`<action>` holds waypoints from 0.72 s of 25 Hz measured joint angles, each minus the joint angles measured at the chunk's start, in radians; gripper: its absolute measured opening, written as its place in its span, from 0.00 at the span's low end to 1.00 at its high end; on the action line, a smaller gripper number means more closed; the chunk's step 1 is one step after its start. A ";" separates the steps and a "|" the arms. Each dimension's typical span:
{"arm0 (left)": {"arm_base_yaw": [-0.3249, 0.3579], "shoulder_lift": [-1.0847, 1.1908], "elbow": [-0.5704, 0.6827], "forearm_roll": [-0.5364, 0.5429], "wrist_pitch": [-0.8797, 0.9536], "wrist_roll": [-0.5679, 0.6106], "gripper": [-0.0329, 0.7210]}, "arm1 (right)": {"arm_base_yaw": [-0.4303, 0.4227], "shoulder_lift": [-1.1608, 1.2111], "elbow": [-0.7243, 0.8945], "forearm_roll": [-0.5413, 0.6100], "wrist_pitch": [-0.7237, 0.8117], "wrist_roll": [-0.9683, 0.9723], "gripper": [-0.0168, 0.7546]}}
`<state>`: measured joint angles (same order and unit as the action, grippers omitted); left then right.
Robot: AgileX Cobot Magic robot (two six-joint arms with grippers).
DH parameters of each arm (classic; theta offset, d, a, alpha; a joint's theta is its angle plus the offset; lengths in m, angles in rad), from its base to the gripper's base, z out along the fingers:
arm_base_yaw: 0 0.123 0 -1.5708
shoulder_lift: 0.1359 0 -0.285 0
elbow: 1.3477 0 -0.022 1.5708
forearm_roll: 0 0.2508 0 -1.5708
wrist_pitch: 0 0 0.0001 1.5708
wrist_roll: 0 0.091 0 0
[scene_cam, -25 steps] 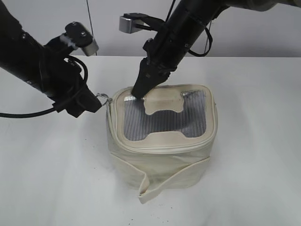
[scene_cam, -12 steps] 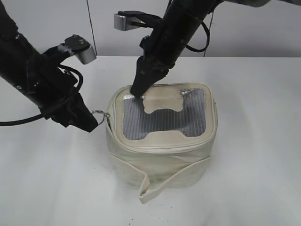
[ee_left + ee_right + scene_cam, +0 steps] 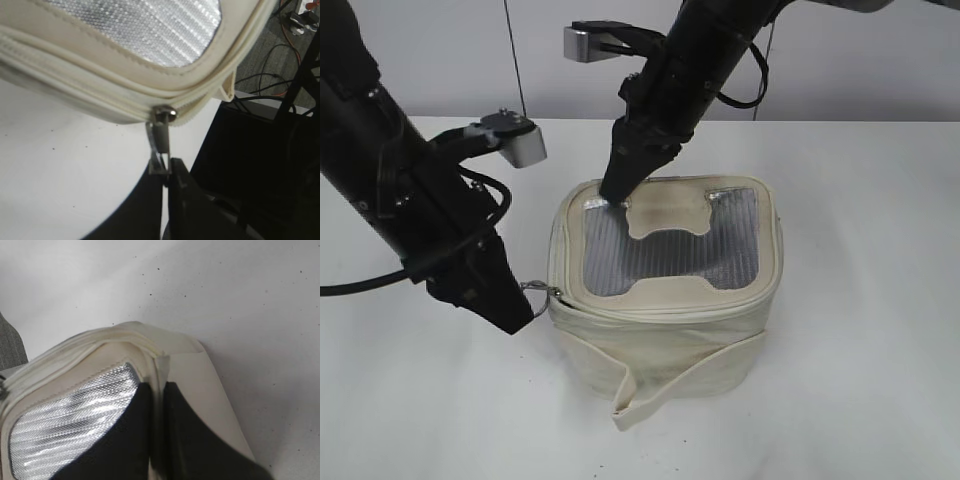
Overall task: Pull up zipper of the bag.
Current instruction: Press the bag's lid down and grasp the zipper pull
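text: none readable | labels: none | brands: none | numbers: none

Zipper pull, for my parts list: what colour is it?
Silver metal zipper pull, clearest in the left wrist view.

We saw a white table with small dark specks, its far edge meeting a pale wall. Past the table's edge, black and orange cables lay on a grey floor.
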<state>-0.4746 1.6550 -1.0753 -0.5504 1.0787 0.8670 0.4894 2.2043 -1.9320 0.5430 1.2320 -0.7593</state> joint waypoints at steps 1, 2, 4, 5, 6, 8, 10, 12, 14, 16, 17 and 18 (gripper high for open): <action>-0.011 0.000 -0.001 0.003 0.007 -0.012 0.04 | 0.000 0.000 0.000 0.000 0.000 0.000 0.07; -0.024 -0.001 -0.002 0.008 0.009 -0.027 0.04 | 0.000 0.000 0.000 0.000 0.000 0.000 0.07; -0.051 -0.002 -0.005 0.018 0.009 -0.054 0.04 | 0.000 0.000 0.000 0.000 0.000 0.001 0.07; -0.069 -0.002 -0.005 0.022 0.009 -0.063 0.04 | 0.000 0.000 0.000 0.000 0.000 0.002 0.07; -0.090 -0.002 -0.006 0.024 0.008 -0.069 0.04 | 0.000 0.000 0.000 0.000 0.000 0.002 0.07; -0.136 -0.002 -0.006 0.024 0.001 -0.089 0.04 | 0.000 0.000 0.000 0.001 0.001 0.002 0.07; -0.193 -0.002 -0.006 0.036 -0.020 -0.134 0.04 | 0.001 0.000 0.000 0.003 0.001 0.002 0.07; -0.247 -0.002 -0.006 0.053 -0.050 -0.177 0.05 | 0.002 0.000 0.000 0.004 0.002 0.002 0.07; -0.297 -0.003 -0.006 0.073 -0.101 -0.213 0.05 | 0.002 0.000 0.002 0.003 0.002 0.002 0.07; -0.347 -0.004 -0.006 0.080 -0.161 -0.252 0.05 | 0.002 0.000 0.003 -0.002 0.002 0.001 0.07; -0.367 -0.004 -0.006 0.080 -0.187 -0.267 0.05 | 0.002 0.000 0.003 -0.006 0.003 0.001 0.07; -0.382 -0.004 -0.006 0.076 -0.219 -0.277 0.05 | 0.002 0.000 0.003 -0.010 0.003 0.000 0.07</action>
<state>-0.8568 1.6505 -1.0818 -0.4745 0.8600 0.5896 0.4913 2.2043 -1.9293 0.5331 1.2353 -0.7596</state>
